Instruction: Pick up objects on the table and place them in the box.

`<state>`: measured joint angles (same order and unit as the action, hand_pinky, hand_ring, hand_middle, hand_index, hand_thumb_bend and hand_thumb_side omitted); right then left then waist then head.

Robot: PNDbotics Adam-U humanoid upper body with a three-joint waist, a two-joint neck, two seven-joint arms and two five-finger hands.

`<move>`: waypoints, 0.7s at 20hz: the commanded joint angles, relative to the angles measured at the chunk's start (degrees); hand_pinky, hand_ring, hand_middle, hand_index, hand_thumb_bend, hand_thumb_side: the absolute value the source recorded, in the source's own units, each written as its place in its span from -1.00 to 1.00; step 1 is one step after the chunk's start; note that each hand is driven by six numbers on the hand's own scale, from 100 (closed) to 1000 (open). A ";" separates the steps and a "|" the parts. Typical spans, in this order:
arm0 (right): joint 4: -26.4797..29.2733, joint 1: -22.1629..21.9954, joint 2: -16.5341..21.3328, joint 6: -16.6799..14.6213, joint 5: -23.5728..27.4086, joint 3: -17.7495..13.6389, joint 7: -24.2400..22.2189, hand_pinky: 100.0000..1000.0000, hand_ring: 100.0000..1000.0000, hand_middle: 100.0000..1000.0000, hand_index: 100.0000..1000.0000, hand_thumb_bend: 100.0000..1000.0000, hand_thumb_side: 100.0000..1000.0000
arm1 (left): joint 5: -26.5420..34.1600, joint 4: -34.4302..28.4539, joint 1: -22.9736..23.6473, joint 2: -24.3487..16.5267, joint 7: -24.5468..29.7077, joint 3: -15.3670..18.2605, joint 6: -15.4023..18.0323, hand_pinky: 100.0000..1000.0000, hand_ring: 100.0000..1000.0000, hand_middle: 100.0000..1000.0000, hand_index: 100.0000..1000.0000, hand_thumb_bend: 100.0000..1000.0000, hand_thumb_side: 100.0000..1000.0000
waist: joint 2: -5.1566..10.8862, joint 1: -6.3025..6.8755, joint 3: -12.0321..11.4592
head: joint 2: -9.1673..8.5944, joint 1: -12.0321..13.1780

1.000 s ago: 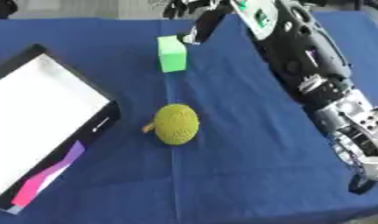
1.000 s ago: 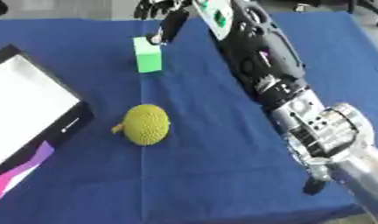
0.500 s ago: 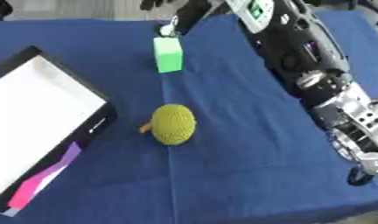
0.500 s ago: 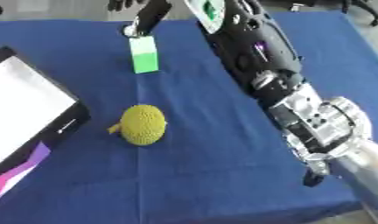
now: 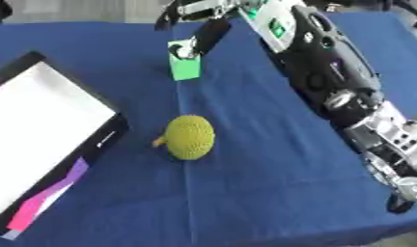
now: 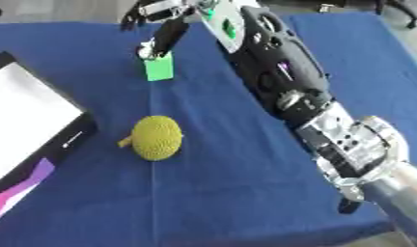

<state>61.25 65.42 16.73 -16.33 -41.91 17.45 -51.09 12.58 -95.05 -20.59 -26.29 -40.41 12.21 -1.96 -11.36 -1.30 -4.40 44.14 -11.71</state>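
Blue cloth covers the worktop (image 5: 271, 193). The box (image 5: 43, 140) lies at its left edge, with a yellow-green knitted fruit (image 5: 190, 136) just right of it. Farther back, the right hand (image 5: 195, 19) reaches over the green block (image 5: 184, 66), fingers (image 5: 205, 36) spread, the thumb held above its top.

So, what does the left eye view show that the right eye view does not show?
Only the left eye view shows most of the box's white inside and its near corner. Both views show the blue table beyond the right arm, and the silver arm section at the lower right. Both show the right hand reaching over the green block, and the yellow-green knitted fruit lying apart.
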 commanded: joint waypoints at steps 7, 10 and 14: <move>1.60 0.82 0.85 1.60 -1.97 -1.56 -0.87 0.94 0.94 0.86 0.96 -0.62 -0.09 | 0.08 0.00 -0.39 -2.09 0.27 0.51 0.18 0.48 0.55 0.26 0.62 0.33 0.04 | 1.91 -0.20 0.00 | -0.31 0.17; 3.37 0.65 0.91 2.54 -3.54 -2.30 -0.87 0.95 0.94 0.86 0.96 -0.58 -0.14 | 0.02 0.05 -0.47 -1.97 0.24 0.53 0.16 0.48 0.55 0.25 0.61 0.33 0.04 | 1.65 -0.17 -0.13 | -0.60 0.01; 3.76 0.49 1.09 3.05 -4.43 -2.68 -0.87 0.96 0.95 0.87 0.97 -0.56 -0.15 | 0.09 0.21 -0.53 -1.96 0.13 0.60 0.14 0.48 0.55 0.24 0.61 0.33 0.04 | 0.98 -0.20 -0.34 | -1.30 -0.04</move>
<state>63.61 64.97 16.76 -13.40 -45.86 15.52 -51.86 12.58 -94.34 -20.58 -26.29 -40.27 12.21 -1.85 -11.39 -1.30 -4.70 43.60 -11.69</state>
